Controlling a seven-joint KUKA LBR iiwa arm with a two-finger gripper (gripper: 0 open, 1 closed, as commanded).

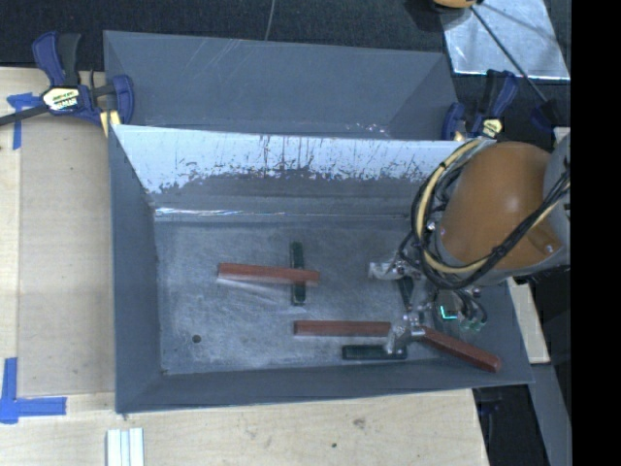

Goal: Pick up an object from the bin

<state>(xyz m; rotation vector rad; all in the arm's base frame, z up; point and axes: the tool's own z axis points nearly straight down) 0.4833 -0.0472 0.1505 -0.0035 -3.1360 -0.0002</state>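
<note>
Risk, missed grasp: the gripper (398,304) has a short dark green bar between its tips, so closing here could catch it.
Risk, end pinch: the near brown strip (340,328) is long, flat and thin, and only its right end lies by the nearer fingertip (406,336). Pinched at that end, it could pivot and slip out on the lift.
Risk, double catch: a short dark bar (367,352) lies just nearside of that strip's right end, so it could be dragged along or jam the closing.
Risk, wall contact: the right brown strip (464,349) leans up the sloped right wall of the bin (136,260), close to the wrist. A sideways shift could knock it.
Fingers: open, the two silvery tips stand apart, one farther and one nearer, gripping nothing.
Arm pose: it reaches in from the right, with the orange cover (490,202) over the bin's right end, the wrist bent down and the tips low at the floor.
Likely target: the near brown strip, at near centre-right of the floor.
Other things: a far brown strip (262,274) crossed by a green bar (297,260), well apart to the left.
</note>
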